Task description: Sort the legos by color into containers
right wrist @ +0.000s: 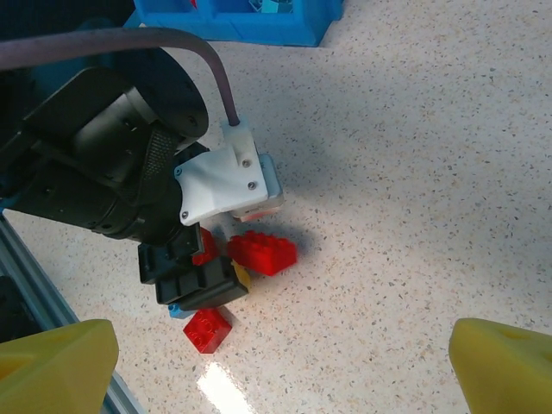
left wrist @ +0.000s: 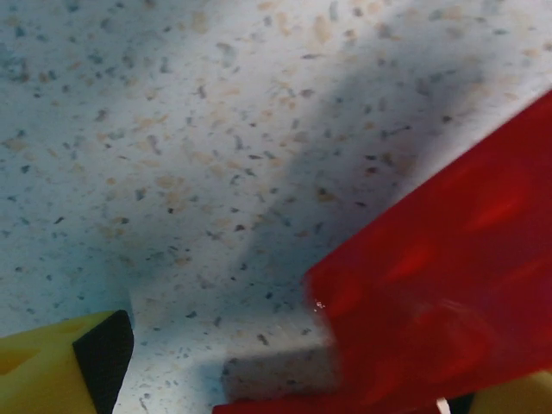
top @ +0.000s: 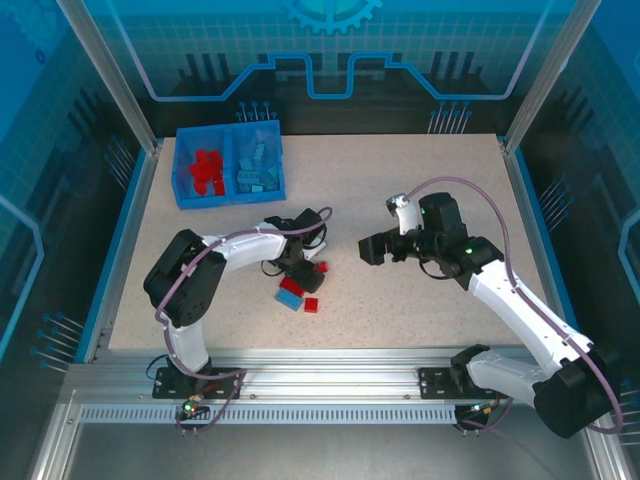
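Note:
The blue bin (top: 230, 197) stands at the back left; its left compartment (top: 207, 170) holds red legos and its right compartment (top: 257, 166) holds light blue ones. Loose legos lie mid-table: a red brick (top: 321, 267), a red one (top: 292, 286), a blue one (top: 288, 300) and a red one (top: 311, 305). My left gripper (top: 303, 274) is down among them, open. In its wrist view a red brick (left wrist: 448, 302) sits between the fingers, close to the right one; the left finger (left wrist: 52, 371) stands apart from it. My right gripper (top: 372, 250) hovers open to the right, with nothing between its fingers (right wrist: 52, 371).
In the right wrist view the left arm's wrist (right wrist: 112, 172) stands over the pile, with a red brick (right wrist: 261, 251) beside it and another (right wrist: 207, 329) in front. The bin's edge (right wrist: 250, 21) shows at the top. Bare tabletop (top: 420, 190) lies to the right.

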